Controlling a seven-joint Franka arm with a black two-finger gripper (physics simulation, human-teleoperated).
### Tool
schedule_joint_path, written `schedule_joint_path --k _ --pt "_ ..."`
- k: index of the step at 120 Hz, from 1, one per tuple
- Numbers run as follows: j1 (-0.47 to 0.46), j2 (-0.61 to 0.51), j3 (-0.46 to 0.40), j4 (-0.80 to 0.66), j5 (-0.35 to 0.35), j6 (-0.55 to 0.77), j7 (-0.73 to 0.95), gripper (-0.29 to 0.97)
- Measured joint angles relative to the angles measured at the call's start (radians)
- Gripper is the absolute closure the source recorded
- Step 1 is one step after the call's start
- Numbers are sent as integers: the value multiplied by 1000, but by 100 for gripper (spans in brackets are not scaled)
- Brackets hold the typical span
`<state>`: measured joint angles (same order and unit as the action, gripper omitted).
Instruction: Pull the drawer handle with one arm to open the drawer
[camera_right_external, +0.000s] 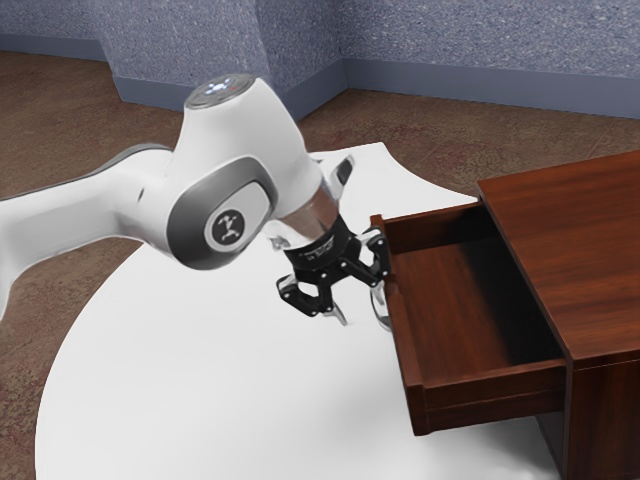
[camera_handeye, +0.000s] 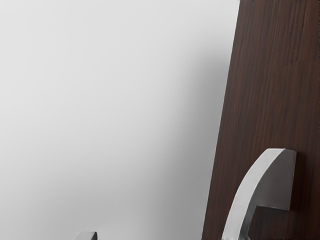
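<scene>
Hovering at pulled-out drawer (camera_right_external: 470, 315) front, gripper (camera_right_external: 362, 314) released, spread just beside handle (camera_handeye: 265, 190).

Drawer (camera_right_external: 470, 310) juts from cabinet (camera_right_external: 585, 230) above table (camera_right_external: 200, 400), claw (camera_right_external: 362, 316) seemingly beside its handle (camera_handeye: 274, 177)

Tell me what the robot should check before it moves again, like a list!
1. Drawer pulled out of the cabinet: ok, its inside shows.
2. Gripper close to the drawer's front panel: ok.
3. Gripper holding the handle: no.
4. Drawer sits level, not tipped: ok.
5. Room left for the drawer to slide out farther: cannot tell.
</scene>
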<state>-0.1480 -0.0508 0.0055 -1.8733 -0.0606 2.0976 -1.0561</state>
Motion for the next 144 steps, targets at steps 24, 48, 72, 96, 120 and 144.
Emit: schedule_joint_path --k 24,48,72,96,120,144 --pt "3 -23 -4 -28 -1 11 -2 40" --pt "-15 -51 -5 -54 -2 16 -2 40" --pt "-28 -73 -1 -85 7 21 -4 40" --pt "-27 -93 2 -112 9 25 -4 40" --pt "-20 -113 2 -131 9 34 -3 40" --pt "-16 -130 2 -149 10 37 -2 40"
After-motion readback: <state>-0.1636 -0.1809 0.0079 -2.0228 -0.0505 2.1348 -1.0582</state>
